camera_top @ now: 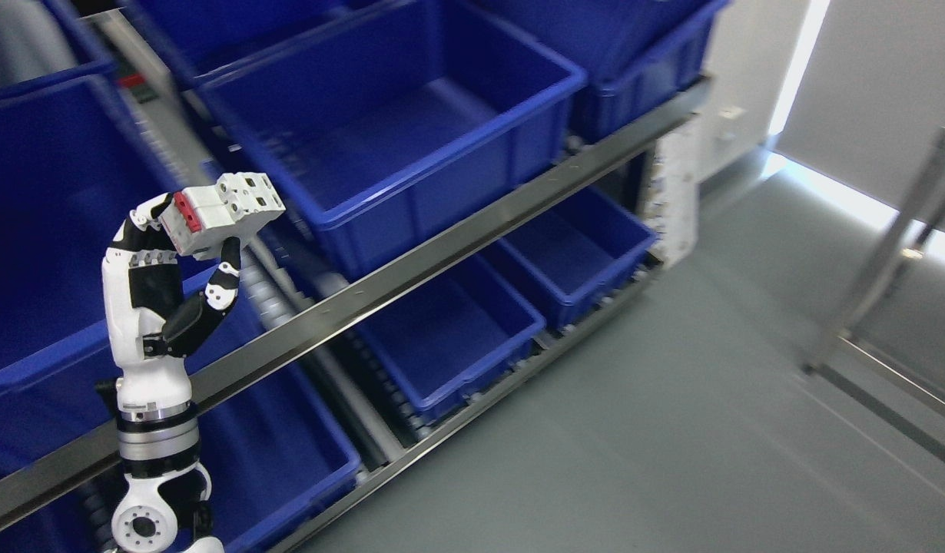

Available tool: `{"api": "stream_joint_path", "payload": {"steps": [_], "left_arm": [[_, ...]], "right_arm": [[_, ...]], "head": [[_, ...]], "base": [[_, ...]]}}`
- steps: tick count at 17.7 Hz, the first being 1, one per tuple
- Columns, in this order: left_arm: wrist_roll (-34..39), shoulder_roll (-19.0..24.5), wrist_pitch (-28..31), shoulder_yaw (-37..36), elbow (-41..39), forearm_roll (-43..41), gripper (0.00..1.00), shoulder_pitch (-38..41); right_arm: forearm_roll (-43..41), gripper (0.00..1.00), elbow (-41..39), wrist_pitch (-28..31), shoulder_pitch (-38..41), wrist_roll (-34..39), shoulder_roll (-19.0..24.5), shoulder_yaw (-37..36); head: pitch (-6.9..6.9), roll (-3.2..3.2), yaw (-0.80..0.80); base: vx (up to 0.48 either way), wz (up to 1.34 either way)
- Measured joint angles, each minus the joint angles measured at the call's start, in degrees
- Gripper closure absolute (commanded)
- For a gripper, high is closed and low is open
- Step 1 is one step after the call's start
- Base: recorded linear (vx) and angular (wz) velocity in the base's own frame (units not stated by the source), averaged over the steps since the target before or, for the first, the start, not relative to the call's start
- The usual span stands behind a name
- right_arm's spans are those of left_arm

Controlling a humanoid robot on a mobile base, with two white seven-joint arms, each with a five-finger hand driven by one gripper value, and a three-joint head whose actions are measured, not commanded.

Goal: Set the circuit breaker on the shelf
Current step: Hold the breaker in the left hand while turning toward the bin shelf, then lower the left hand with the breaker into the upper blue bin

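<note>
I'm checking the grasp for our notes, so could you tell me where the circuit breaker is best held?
Probably across its narrow white body, as the left hand does now: fingers behind, thumb in front, coming from below. The circuit breaker is a blocky bar, tilted, with its red end toward the fingers.

No legible text anywhere. White strip [674, 192] on the shelf's end post has print, too blurred to read. Circuit breaker [225, 211] in left hand [165, 276] shows red and white faces, no readable markings.
</note>
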Motion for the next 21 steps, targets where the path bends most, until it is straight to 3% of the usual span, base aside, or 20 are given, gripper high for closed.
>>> {"api": "stream_joint_path", "payload": {"steps": [3, 10, 16, 21], "left_arm": [[-0.2, 0.0, 6.3, 0.0, 0.4, -0.6, 0.96, -3.0], [-0.7, 0.0, 28.2, -0.3, 5.1, -7.2, 0.94, -16.0], [-0.6, 0.7, 31.1, -1.1, 18.4, -15.5, 0.94, -29.9], [-2.0, 3.3, 31.7, -3.9, 29.5, -20.6, 0.94, -35.6]], "right_arm": [[0.0, 0.00, 0.0, 0.0, 0.0, 0.1, 0.0, 0.0], [0.0, 0.00, 0.0, 0.0, 0.0, 0.2, 0.0, 0.0], [0.0, 0.00, 0.0, 0.0, 0.0, 0.2, 0.0, 0.0], [0.0, 0.00, 0.0, 0.0, 0.0, 0.2, 0.0, 0.0]], "head": [[-0.01, 0.00, 0.00], [-0.01, 0.00, 0.00], [-0.01, 0.00, 0.00], [-0.01, 0.00, 0.00]], "base": [[-0.033, 1.30], [0.081, 0.51], [0.129, -0.04], [0.120, -0.23]]}}
